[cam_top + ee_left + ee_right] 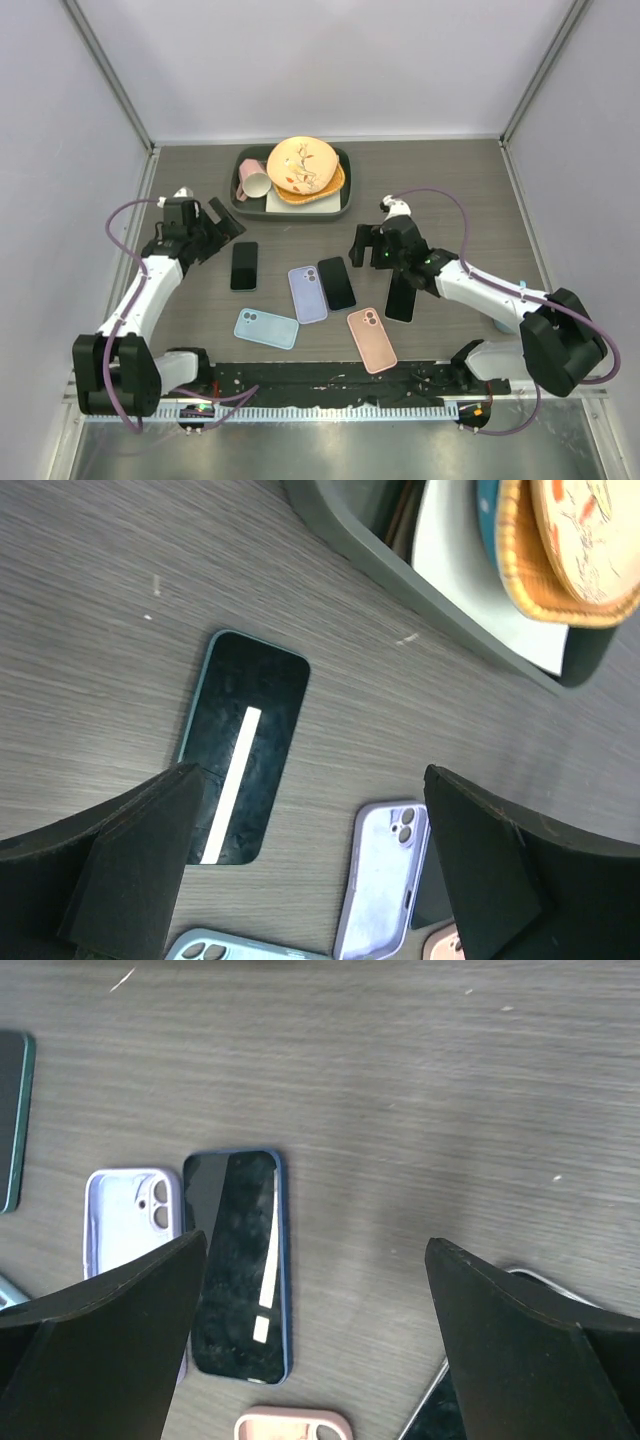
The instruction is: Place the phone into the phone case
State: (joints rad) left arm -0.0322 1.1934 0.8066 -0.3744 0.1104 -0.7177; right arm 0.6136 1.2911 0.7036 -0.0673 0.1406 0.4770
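Three phones lie screen-up on the table: a green-edged phone (244, 266) (245, 760), a blue-edged phone (337, 283) (240, 1265) and a dark phone (402, 297) (470, 1410). Three empty cases lie among them: lilac (308, 294) (380, 880), light blue (267, 328) and pink (371, 339). My left gripper (222, 226) (310, 780) hovers open just behind the green-edged phone, holding nothing. Behind the blue-edged phone and the dark phone, my right gripper (362, 247) (315, 1245) hangs open and empty.
A dark tray (345, 195) (350, 540) at the back holds plates, a pink cup (252, 181) and a white sheet. The lilac case lies right against the blue-edged phone. Grey walls close in the table on three sides.
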